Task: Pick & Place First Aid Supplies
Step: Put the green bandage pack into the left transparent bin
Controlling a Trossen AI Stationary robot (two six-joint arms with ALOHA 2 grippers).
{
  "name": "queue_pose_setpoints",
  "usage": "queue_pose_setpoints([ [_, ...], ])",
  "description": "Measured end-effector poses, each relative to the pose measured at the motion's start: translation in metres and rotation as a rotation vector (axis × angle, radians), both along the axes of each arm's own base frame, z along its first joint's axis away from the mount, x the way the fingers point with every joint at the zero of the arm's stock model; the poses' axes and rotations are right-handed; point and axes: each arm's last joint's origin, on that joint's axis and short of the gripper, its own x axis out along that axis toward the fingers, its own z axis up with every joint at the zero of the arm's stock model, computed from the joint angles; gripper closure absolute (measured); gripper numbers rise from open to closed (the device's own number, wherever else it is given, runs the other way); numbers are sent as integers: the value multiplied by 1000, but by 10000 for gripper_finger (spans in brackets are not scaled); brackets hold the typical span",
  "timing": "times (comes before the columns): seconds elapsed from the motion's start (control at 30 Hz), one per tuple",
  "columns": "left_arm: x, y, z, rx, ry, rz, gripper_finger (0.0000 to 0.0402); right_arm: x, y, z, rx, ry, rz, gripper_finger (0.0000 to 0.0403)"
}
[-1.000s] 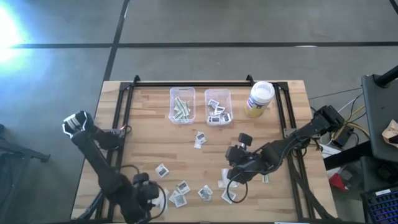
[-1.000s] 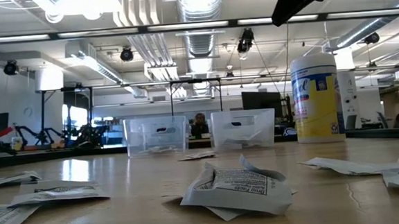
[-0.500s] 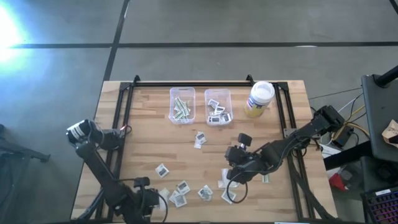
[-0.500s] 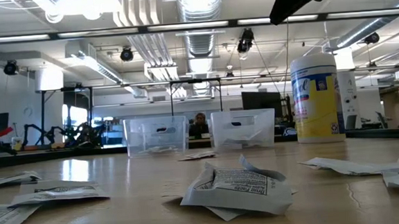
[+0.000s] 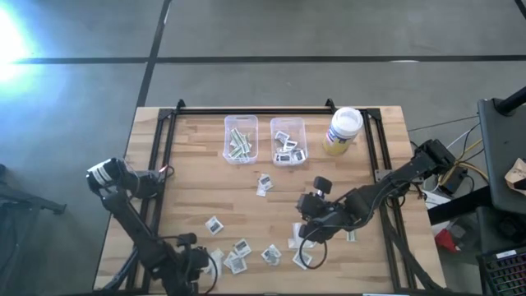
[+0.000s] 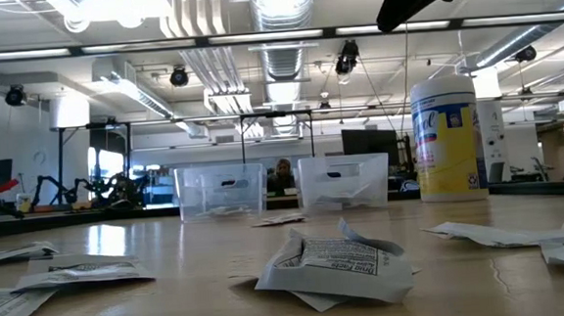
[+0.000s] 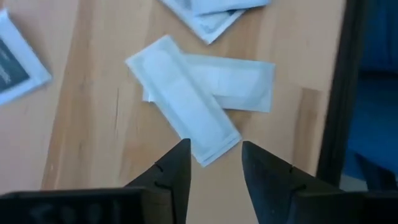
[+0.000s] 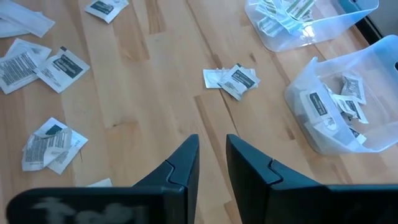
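On the wooden table (image 5: 189, 164), the left hand (image 7: 214, 165), narrowly parted, has lowered over crossed strips (image 7: 193, 106).

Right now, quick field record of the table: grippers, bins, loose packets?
left gripper: near table edge, fingers open, over two crossed strip packets
right gripper: mid-table, fingers apart, holding nothing
left bin: holds strips
right bin: holds square packets
loose packets: scattered near front
jar: upright beside right bin
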Motion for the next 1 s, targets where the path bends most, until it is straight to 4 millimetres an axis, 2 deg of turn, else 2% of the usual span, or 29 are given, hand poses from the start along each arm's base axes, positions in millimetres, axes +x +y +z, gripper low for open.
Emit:
queue_pose_setpoints([
  [0.3, -6, 10, -17, -46, 58, 210, 282, 0, 0, 0, 1, -2, 0, 339],
  [0.6, -3, 5, -16, -106, 34, 209, 285, 0, 0, 0, 1, -2, 0, 329],
  [1.0, -1, 2, -28, -53, 38, 151, 285, 1, 0, 0, 1, -7, 5, 337],
])
